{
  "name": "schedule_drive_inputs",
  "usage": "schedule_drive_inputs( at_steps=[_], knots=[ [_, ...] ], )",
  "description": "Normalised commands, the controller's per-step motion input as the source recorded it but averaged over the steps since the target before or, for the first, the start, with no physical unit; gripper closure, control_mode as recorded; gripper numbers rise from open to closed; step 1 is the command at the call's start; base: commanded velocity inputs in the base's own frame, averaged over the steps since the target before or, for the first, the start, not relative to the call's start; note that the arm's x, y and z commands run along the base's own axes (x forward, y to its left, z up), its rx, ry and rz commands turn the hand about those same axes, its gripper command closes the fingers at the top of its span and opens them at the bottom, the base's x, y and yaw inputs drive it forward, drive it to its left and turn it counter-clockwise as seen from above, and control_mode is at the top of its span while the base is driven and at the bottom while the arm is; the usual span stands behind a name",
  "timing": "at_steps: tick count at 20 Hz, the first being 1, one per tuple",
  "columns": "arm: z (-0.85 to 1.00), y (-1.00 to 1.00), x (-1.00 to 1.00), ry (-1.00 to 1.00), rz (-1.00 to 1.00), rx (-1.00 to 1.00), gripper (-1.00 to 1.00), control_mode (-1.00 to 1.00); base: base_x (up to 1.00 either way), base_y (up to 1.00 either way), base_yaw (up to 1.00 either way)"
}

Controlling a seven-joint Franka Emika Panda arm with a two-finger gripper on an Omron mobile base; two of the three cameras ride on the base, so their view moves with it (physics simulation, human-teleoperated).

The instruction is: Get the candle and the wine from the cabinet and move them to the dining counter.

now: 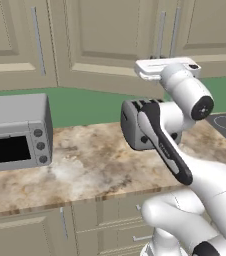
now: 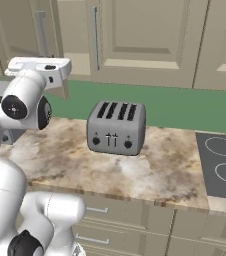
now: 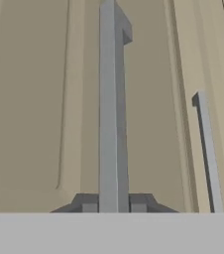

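Note:
The cabinet (image 1: pixel 105 40) is a row of beige panelled wall doors, all shut but the one I hold, which is partly open. In the hand view my gripper (image 3: pixel 114 203) is pressed up to one door, its two dark fingertips shut on either side of that door's long vertical silver bar handle (image 3: pixel 111 99). In the left base view the white hand (image 1: pixel 167 67) is raised against the lower end of the same handle (image 1: pixel 161 30). In the right base view the hand (image 2: pixel 40 65) sits under the handle (image 2: pixel 41 27). The candle and the wine are hidden. The dining counter is out of view.
A second bar handle (image 3: pixel 208 149) runs on the neighbouring door to the right. Below the cabinet, a silver toaster (image 2: pixel 116 127) and a toaster oven (image 1: pixel 17 132) stand on the marbled worktop (image 1: pixel 85 165). A dark cooktop (image 2: pixel 225 165) lies at the right.

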Motion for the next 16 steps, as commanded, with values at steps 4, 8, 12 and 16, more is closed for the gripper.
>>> schedule_drive_inputs(
  at_steps=[4, 8, 12, 16],
  knots=[
    [0.00, 0.24, -0.26, 0.01, 0.01, 0.00, 1.00, -1.00, 0.00, 0.00, 0.00],
    [0.00, 0.25, -0.32, 0.01, 0.04, 0.00, 1.00, -1.00, 0.00, 0.00, 0.00],
    [0.00, 0.30, -0.28, 0.02, 0.06, 0.00, 1.00, -1.00, 0.00, 0.00, 0.00],
    [0.00, 0.35, -0.32, 0.02, 0.06, 0.00, 1.00, -1.00, 0.00, 0.00, 0.00]
  ],
)
